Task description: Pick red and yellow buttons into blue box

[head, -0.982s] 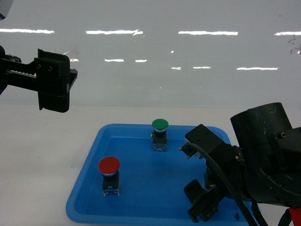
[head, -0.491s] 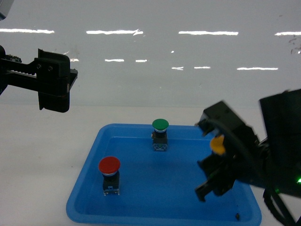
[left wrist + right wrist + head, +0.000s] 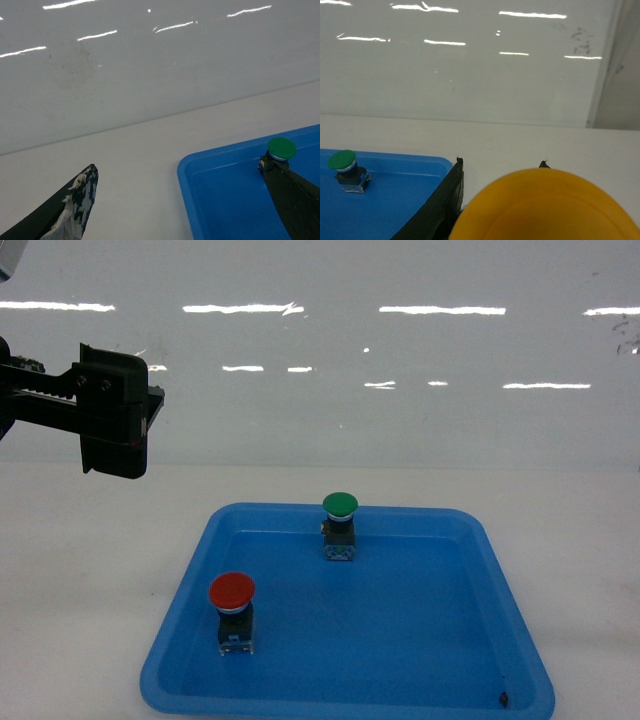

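The red button [image 3: 232,592] stands upright in the front left of a shallow blue tray [image 3: 480,540]. Filling the bottom of the right wrist view is the yellow button [image 3: 545,207], its cap held between the two black fingertips of my right gripper [image 3: 501,161], which is shut on it; this gripper is outside the head view. My left gripper [image 3: 115,410] hangs high at the left, away from the tray. Its fingers [image 3: 82,187] are spread wide with nothing between them, so the left gripper [image 3: 180,165] is open. The blue box is out of view.
A green-capped button [image 3: 340,506] stands near the tray's far rim, also seen as the green button [image 3: 281,148] and the green button [image 3: 342,161]. The tray lies on a white table [image 3: 90,570] backed by a glossy white wall. A small dark speck [image 3: 501,699] lies in the tray's front right corner.
My right arm, carrying the yellow button, has lifted off the tray's right side and left the head view. The left arm, red button and green button have not moved.
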